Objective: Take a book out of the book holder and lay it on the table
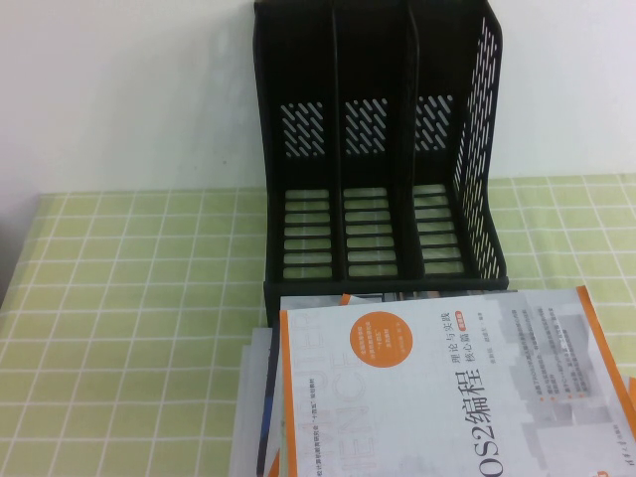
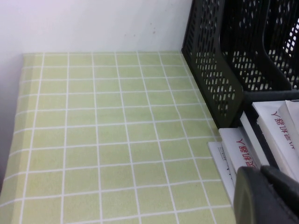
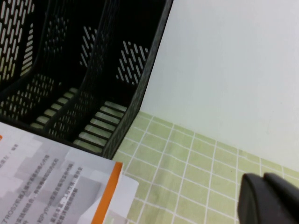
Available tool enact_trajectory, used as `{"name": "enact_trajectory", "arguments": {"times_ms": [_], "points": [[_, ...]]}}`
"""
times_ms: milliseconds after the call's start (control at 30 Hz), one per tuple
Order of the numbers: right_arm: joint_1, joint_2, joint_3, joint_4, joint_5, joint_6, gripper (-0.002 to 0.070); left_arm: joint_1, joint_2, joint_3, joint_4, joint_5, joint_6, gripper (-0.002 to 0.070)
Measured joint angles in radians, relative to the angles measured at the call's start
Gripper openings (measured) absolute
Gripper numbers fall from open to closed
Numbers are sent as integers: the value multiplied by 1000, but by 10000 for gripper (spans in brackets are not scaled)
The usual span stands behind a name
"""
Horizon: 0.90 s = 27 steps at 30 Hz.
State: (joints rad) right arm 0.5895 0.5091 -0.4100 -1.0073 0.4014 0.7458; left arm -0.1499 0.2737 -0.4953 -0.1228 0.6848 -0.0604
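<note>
Table (image 1: pixel 139 298): green checked cloth, running back to a white wall (image 1: pixel 119 89).
Holder (image 1: pixel 383 149): black rack, upright at the back, all three slots bare.
Book (image 1: pixel 447 397): OS2 cover face up, flat on the table just in front of the holder, topping a few other books (image 2: pixel 243 154).
Left gripper (image 2: pixel 266 196): black tip above the table beside the books; its fingers are closed.
Right gripper (image 3: pixel 268 198): fingers closed, holding nothing, over the cloth on the holder's right.
</note>
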Motion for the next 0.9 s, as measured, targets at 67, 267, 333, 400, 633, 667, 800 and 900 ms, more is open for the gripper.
{"name": "enact_trajectory", "arguments": {"times_ms": [67, 267, 333, 400, 633, 667, 800, 900], "points": [[0, 0, 0, 0, 0, 2, -1, 0, 0, 0, 0, 0, 0, -3], [0, 0, 0, -2, 0, 2, -1, 0, 0, 0, 0, 4, 0, -3], [0, 0, 0, -4, 0, 2, -1, 0, 0, 0, 0, 5, 0, -3], [0, 0, 0, -4, 0, 2, -1, 0, 0, 3, 0, 5, 2, -3], [0, 0, 0, -6, 0, 2, -1, 0, -133, 133, -2, -40, -1, -3], [0, 0, 0, -6, 0, 2, -1, 0, -159, 154, -2, -57, -1, -3], [0, 0, 0, -7, 1, 4, -1, 0, -273, 310, 50, -182, 3, -3], [0, 0, 0, -7, 1, 5, -1, 0, -285, 412, 79, -294, 3, -3]]}}
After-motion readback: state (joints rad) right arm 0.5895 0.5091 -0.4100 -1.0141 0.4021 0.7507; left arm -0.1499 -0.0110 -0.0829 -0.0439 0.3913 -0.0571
